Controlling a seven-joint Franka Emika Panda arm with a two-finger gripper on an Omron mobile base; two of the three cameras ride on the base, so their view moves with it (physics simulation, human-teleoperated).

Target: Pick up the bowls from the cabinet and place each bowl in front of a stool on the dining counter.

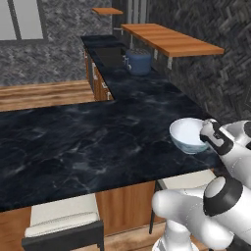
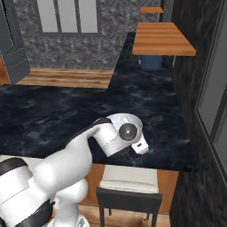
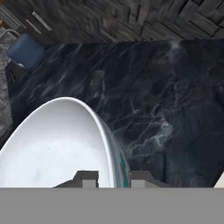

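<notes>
Your gripper (image 3: 113,178) is clamped on the rim of the patterned bowl (image 1: 188,135), one fingertip inside and one outside, holding it over the dining counter (image 1: 73,147), in from the near edge, in front of a cream-seated stool (image 2: 129,179). You can't tell from here whether the bowl's base touches the marble yet (the arm hides it). Let go too early or too near that edge, and it could tip or drop onto the stool.
</notes>
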